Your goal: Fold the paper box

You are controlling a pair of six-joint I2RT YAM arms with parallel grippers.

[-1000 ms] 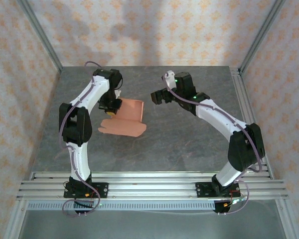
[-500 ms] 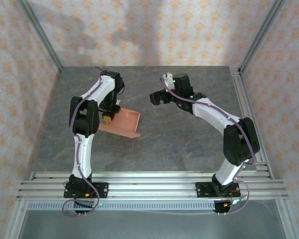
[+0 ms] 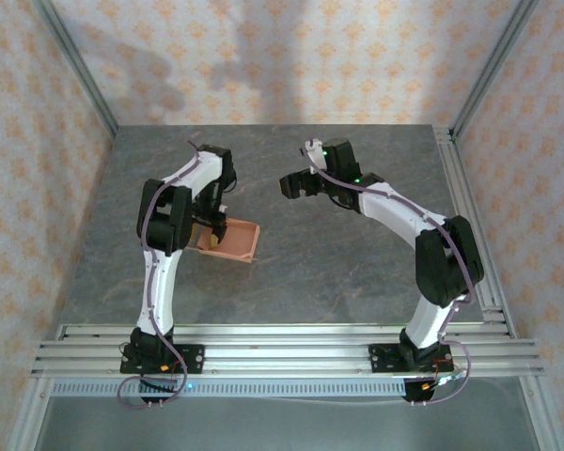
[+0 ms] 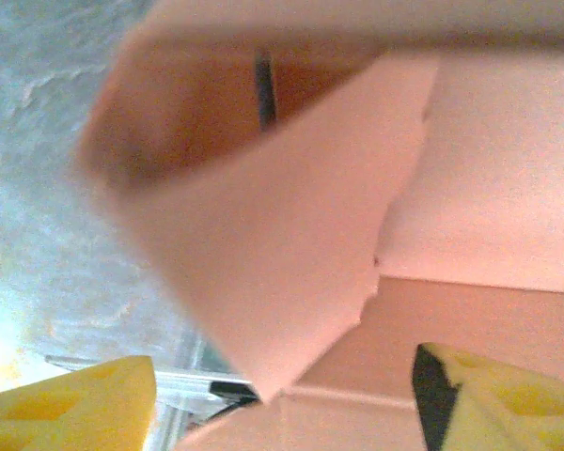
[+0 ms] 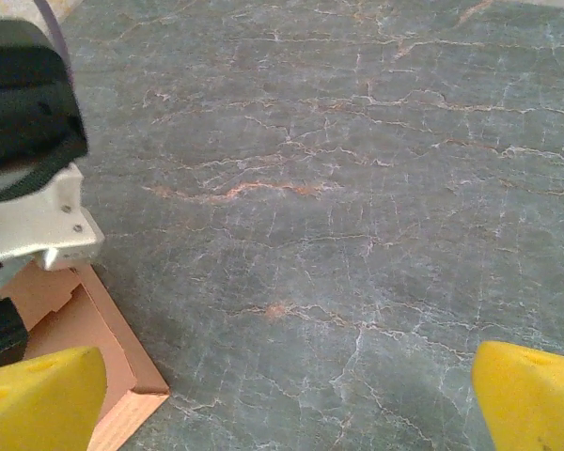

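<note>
Paper box [image 3: 235, 241], partly folded, on the table [image 3: 357, 272] left of centre beneath the left gripper [image 3: 213, 226], fingers apart astride a flap; right gripper [image 3: 292, 184] spread wide, well apart.

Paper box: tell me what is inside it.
The paper box is an open tray. Its right part shows only bare card floor. The left fingers, spread apart, cover its left end, so that corner's contents cannot be seen.

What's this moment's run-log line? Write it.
left gripper: open, at left end of paper box | right gripper: open, empty, above table | box: walls raised, on table
</note>
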